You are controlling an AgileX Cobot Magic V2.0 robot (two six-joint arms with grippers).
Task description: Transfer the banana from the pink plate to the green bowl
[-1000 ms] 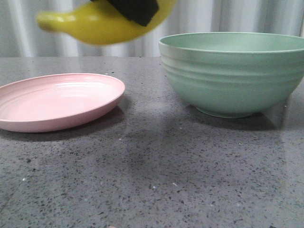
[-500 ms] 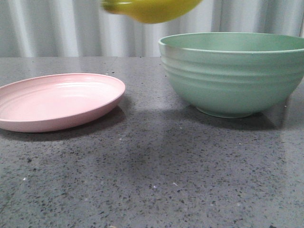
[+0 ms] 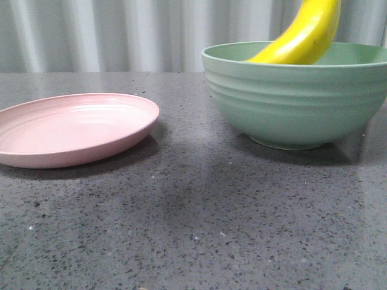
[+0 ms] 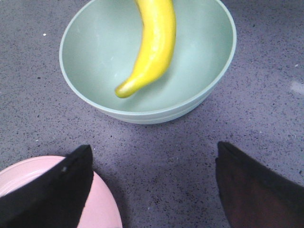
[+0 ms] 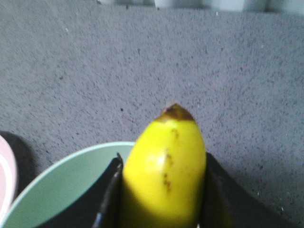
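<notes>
The yellow banana [image 3: 305, 36] hangs steeply over the green bowl [image 3: 296, 103], its lower end down inside the rim. In the left wrist view the banana [image 4: 154, 45] points into the green bowl [image 4: 95, 52] with its tip near the inner wall. My right gripper [image 5: 164, 190] is shut on the banana [image 5: 166, 161], fingers [image 5: 110, 194] pressed on both its sides above the bowl's rim [image 5: 61, 164]. My left gripper [image 4: 152, 190] is open and empty, above the table between the bowl and the pink plate [image 4: 102, 209]. The pink plate [image 3: 72, 127] holds nothing.
Dark speckled tabletop [image 3: 193, 217] runs round both dishes. A pale corrugated wall [image 3: 121, 30] stands behind the table. A strip of tabletop separates plate and bowl.
The banana has moved right from above the plate to over the bowl, swung from level to steeply tilted, and its lower end has come down inside the bowl.
</notes>
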